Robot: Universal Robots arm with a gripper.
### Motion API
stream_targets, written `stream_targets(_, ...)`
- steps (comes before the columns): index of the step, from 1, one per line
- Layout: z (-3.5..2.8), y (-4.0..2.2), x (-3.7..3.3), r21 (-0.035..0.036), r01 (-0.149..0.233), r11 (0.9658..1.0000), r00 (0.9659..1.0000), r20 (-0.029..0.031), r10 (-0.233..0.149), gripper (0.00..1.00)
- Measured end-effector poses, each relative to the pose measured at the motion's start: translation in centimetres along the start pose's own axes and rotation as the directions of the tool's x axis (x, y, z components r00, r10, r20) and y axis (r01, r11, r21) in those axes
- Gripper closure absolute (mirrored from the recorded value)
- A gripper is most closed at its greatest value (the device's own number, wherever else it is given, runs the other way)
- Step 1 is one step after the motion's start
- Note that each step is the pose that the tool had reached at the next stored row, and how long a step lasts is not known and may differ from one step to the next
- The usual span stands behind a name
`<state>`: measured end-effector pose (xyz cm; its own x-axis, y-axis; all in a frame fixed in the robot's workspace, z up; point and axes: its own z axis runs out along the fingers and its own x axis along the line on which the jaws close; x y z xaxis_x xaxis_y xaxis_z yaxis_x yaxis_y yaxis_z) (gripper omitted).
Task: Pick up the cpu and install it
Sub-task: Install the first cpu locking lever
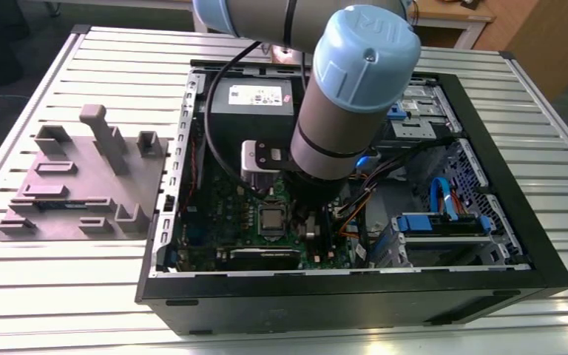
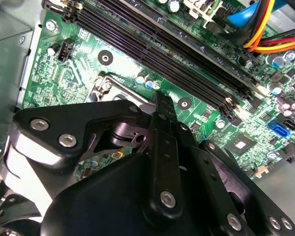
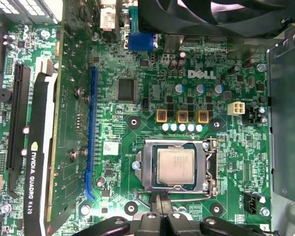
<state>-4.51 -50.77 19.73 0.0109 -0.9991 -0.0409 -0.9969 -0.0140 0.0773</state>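
Exterior view: high, angled down on open computer case (image 1: 363,281) atop counter (image 1: 67,296). Both wrist views: close over motherboard (image 3: 187,88), sharing the socket area; second wrist view oblique.

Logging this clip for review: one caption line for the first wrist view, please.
Chip sits in its socket on the green board, with the tool just beside the socket's edge.

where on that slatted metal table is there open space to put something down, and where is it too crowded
Bare slats of the slatted metal table lie in front of the grey plastic parts fixture at the exterior view's left, and behind it. Inside the open black computer case it is crowded: green motherboard, small silver-topped square cpu in its socket, the black gripper beside it.
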Motion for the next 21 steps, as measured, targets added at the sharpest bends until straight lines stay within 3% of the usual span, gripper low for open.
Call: stream_targets(21, 0.77, -0.04, 0.35, 0.0038, 0.015, 0.9999, 0.9999, -0.0013, -0.015, 0.90)
